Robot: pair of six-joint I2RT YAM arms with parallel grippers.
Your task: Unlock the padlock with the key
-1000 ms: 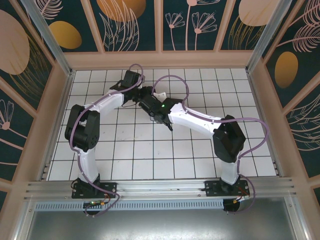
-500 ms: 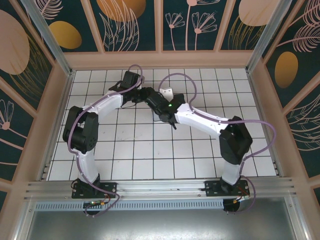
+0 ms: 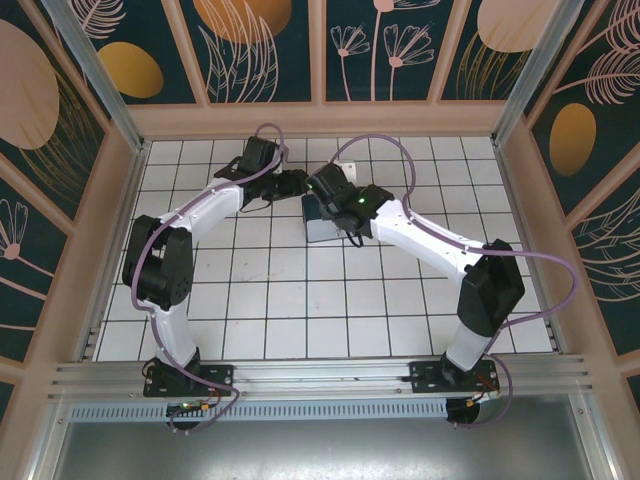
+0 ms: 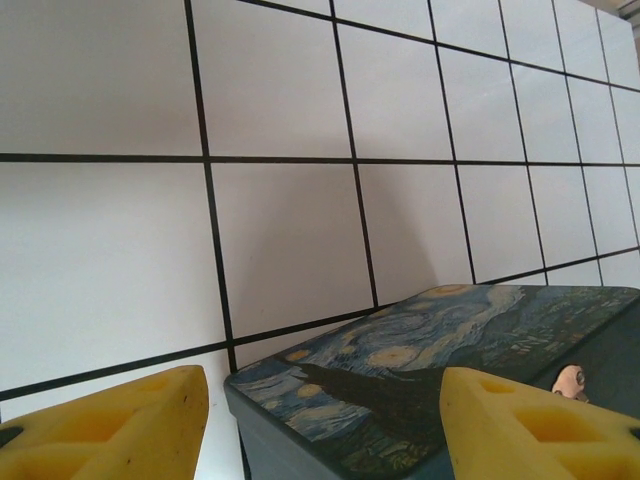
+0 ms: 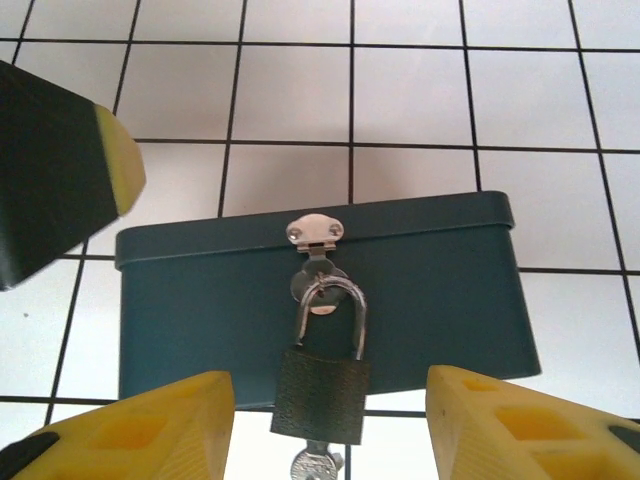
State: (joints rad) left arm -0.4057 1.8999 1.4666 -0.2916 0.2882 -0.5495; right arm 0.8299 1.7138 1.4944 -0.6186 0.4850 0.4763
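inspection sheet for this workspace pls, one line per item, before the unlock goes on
surface: white tiled table, black grid lines, no spills seen
job's things: padlock hangs by its shackle from the hasp of the painted box; key shows just below its body, seemingly inserted
clutter: nothing seen
end effectors: right end effector open, fingers either side of the padlock, not touching; left end effector open, by the box's lid
cables: purple cables loop along both arms
surroundings: floral wall panels in wooden frames; metal rail at the near edge
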